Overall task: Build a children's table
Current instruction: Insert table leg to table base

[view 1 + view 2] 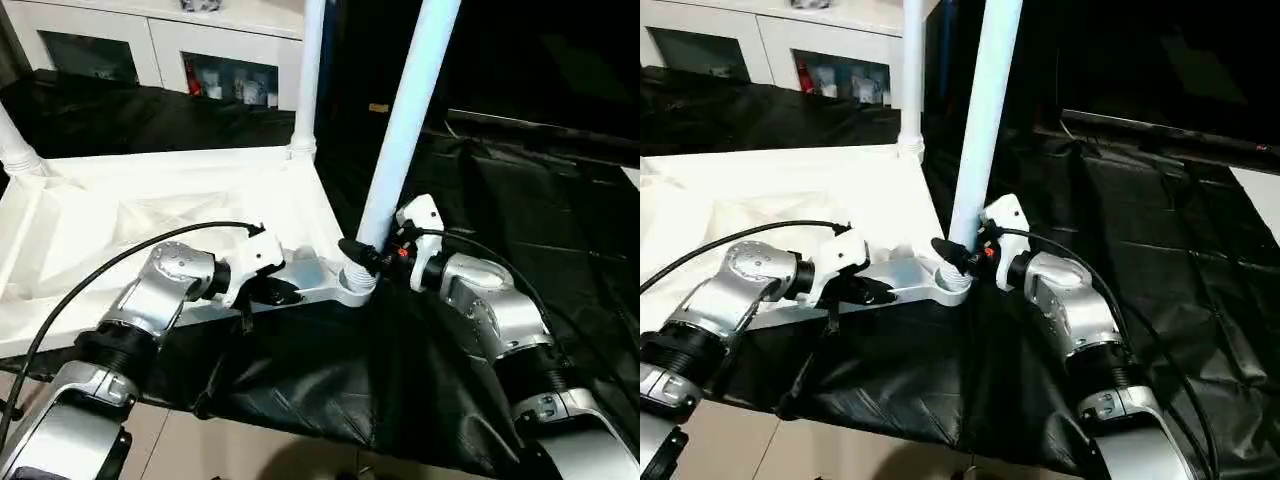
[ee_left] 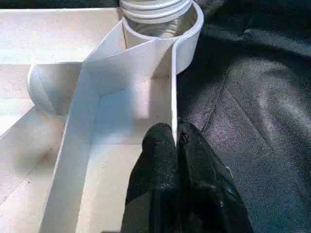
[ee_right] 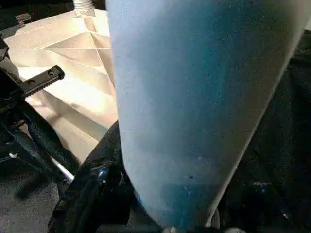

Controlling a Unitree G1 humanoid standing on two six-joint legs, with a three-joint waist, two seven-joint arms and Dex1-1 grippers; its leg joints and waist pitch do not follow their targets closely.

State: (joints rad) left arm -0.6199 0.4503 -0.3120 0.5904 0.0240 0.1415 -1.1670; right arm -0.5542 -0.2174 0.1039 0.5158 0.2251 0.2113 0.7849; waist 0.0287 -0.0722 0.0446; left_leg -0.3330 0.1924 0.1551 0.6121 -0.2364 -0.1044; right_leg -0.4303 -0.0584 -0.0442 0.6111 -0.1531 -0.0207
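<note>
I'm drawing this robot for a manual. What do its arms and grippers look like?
Both forearms are silver metal with rounded joint housings and black ribbed collars nearer the body. The left gripper and right gripper each have two black fingers behind a white wrist block. A thin black cable loops along each arm. A small red spot shows at the right wrist.

Smooth white plastic tabletop (image 1: 150,210), glossy tube leg (image 1: 405,120), crinkled shiny black sheet (image 1: 330,380)
</note>
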